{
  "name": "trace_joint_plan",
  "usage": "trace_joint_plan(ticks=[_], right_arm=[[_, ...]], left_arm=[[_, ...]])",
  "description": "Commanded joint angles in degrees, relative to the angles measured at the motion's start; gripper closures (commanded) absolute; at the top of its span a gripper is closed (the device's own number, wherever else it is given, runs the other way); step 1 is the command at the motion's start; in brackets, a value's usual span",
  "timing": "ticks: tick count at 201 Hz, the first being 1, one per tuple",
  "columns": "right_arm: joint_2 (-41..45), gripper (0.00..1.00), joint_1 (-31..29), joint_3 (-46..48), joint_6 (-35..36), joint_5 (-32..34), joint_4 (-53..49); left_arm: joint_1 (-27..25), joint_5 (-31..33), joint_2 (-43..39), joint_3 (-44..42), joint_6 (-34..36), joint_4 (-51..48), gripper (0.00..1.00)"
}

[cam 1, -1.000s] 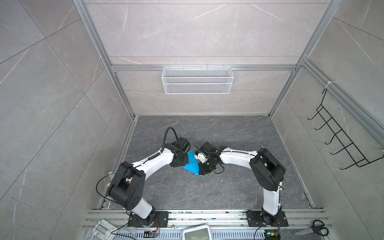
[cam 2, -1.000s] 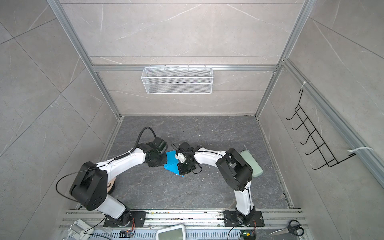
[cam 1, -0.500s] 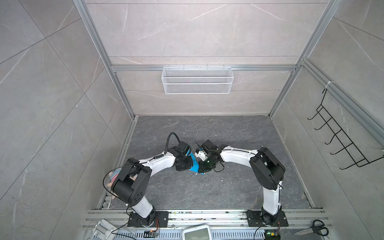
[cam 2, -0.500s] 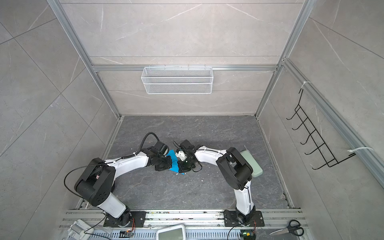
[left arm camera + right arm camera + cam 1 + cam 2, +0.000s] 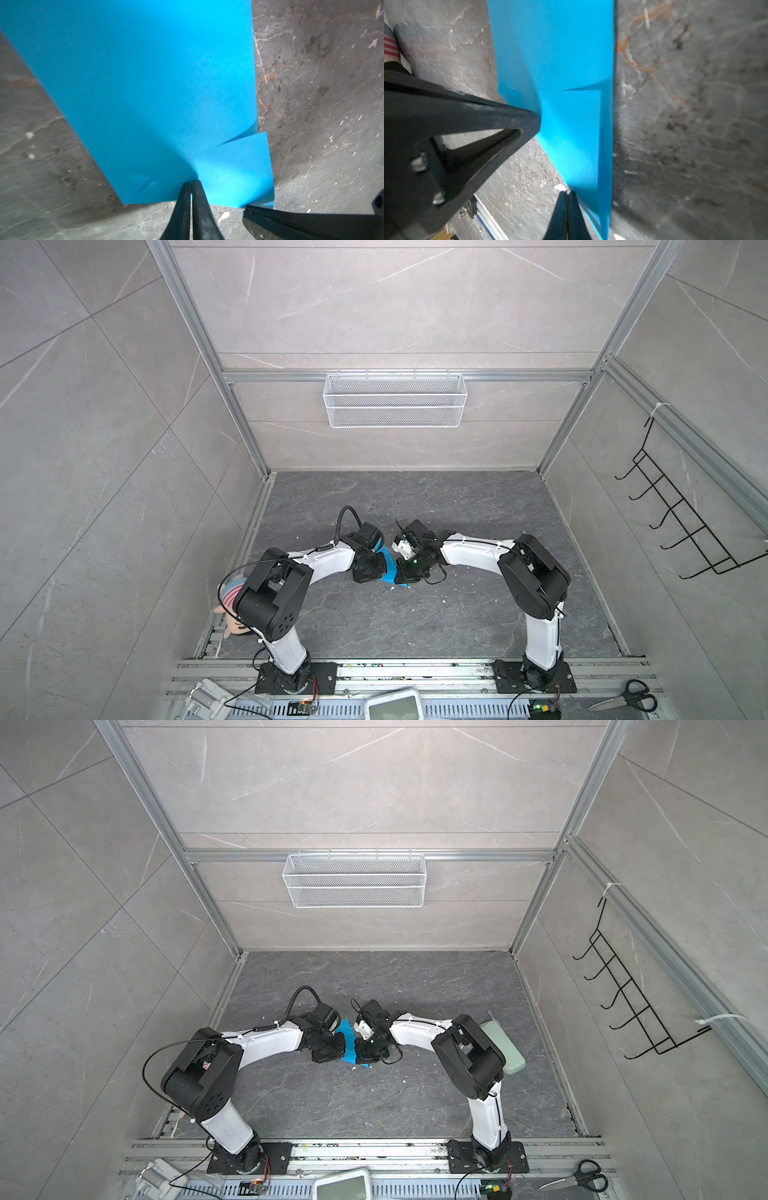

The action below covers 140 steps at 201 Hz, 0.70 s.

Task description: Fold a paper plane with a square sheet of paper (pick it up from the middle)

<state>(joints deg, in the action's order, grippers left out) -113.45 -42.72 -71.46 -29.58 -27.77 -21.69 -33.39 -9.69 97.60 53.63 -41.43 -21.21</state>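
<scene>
Paper (image 5: 388, 570), sky-blue and creased, sits mid-tabletop (image 5: 415, 622) between the two hands in both top views (image 5: 347, 1042). The left hand (image 5: 191, 184) is clenched on one edge of the paper, with a sliver of blue showing between its fingers. The right hand (image 5: 568, 192) is clenched too, its fingertips meeting on another edge of the sheet and apparently pinching it. A folded flap overlaps the main sheet close to both grips.
</scene>
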Motion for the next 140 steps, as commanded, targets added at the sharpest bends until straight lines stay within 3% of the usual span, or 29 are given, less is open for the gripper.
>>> trace_joint_plan(ticks=[1, 87, 140], right_arm=[[-1.6, 0.93, -0.1, 0.6, -5.2, -0.5, 3.3], [-4.7, 0.93, -0.5, -2.7, -6.6, -2.2, 2.0], [-2.6, 0.93, -0.1, 0.5, -5.8, 3.1, -1.8]], left_arm=[[0.1, 1.3, 1.3, 1.1, -0.9, -1.8, 0.90], [0.1, 2.9, 2.1, 1.8, -0.7, -4.4, 0.92], [0.0, 5.4, 2.1, 2.0, -0.4, -7.0, 0.93]])
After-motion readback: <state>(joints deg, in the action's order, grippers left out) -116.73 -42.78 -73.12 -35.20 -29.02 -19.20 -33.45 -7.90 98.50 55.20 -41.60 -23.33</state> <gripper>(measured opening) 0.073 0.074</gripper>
